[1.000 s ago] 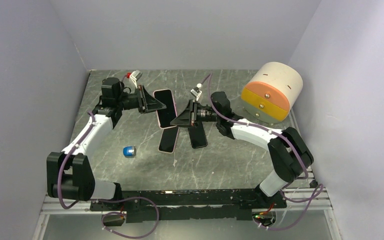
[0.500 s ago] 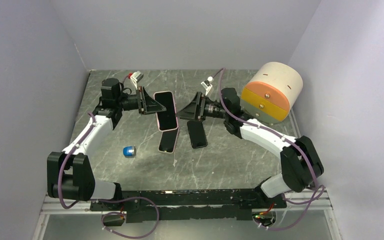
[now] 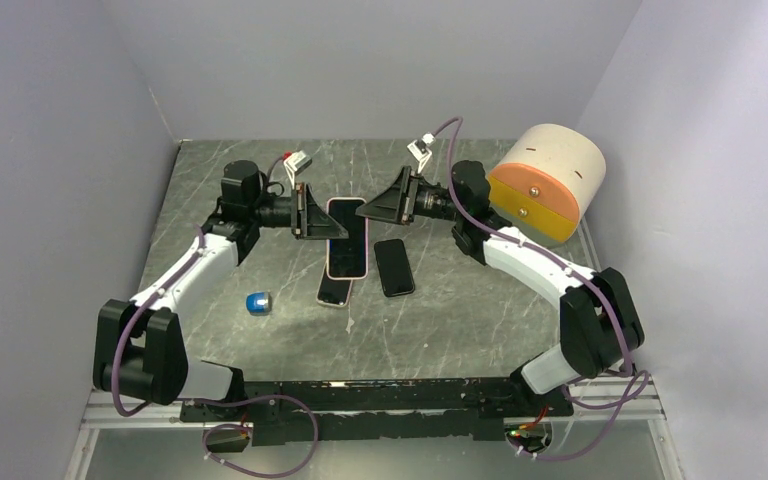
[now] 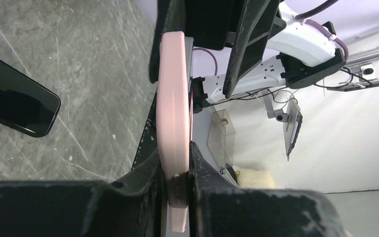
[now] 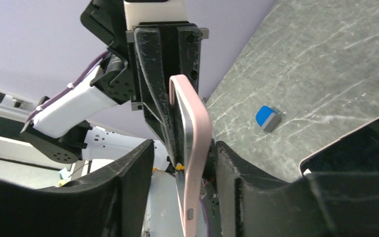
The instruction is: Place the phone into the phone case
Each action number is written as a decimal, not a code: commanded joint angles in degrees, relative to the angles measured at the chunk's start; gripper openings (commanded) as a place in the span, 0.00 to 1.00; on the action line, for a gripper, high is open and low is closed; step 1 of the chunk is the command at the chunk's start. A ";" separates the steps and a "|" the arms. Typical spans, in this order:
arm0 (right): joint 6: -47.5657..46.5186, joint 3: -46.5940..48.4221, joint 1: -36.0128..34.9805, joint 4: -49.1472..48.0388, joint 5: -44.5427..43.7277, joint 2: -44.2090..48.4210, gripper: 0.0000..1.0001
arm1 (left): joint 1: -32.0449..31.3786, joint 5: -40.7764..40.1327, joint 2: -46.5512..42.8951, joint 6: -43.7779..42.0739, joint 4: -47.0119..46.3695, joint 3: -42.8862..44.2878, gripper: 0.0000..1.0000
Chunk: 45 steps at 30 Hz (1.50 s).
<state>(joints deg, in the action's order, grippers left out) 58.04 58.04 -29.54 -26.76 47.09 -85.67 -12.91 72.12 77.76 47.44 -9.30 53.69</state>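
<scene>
My left end effector (image 3: 317, 218) pinched the phone case (image 3: 347, 240), long axis crosswise. My right end effector (image 3: 380, 207), spread, straddled its opposite edge.

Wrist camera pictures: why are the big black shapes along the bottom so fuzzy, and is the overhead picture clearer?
Left wrist view: the black fingers sit close to the lens, so they blur, while the pink phone case they clamp is sharper; the background is washed out. Right wrist view: same soft fingers, crisp table. Top external view: even light, faint shadows, all sharp.
</scene>
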 commanded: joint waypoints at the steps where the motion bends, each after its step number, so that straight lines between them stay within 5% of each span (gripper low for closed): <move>1: 0.72 3.14 0.35 -5.07 1.29 -0.42 0.48 | -0.82 3.01 0.29 -1.21 -2.22 1.72 0.03; 5: -0.12 3.54 0.45 -4.08 -0.54 -0.01 0.38 | -1.40 3.01 1.11 -3.10 0.39 2.40 0.02; 8: -2.05 3.97 0.39 -1.75 -2.17 0.77 0.18 | -1.50 2.21 1.39 -5.44 3.57 2.96 0.03; 13: -8.08 6.20 0.36 5.76 -5.36 2.25 0.00 | -1.71 -2.07 2.84 -15.30 19.40 6.82 0.03; 25: -23.97 10.50 -2.34 19.38 -13.41 4.93 0.00 | -1.95 -5.13 5.31 -18.82 25.54 8.95 0.03; 30: -20.78 7.49 -2.17 16.14 -10.59 5.38 0.36 | -1.95 -3.91 4.07 -15.23 20.66 7.77 0.03; 34: -16.69 3.95 -1.85 12.52 -7.29 5.23 0.52 | -1.90 -2.49 1.95 -8.91 11.70 5.93 0.03; 45: -3.49 -5.26 -1.86 -3.81 -2.27 3.73 0.44 | -1.95 -2.96 -0.70 -2.37 0.92 4.63 0.02</move>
<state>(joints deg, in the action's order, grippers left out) 48.77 53.87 -31.38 -19.97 42.06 -82.28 -14.72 67.61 79.90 40.40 0.19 58.28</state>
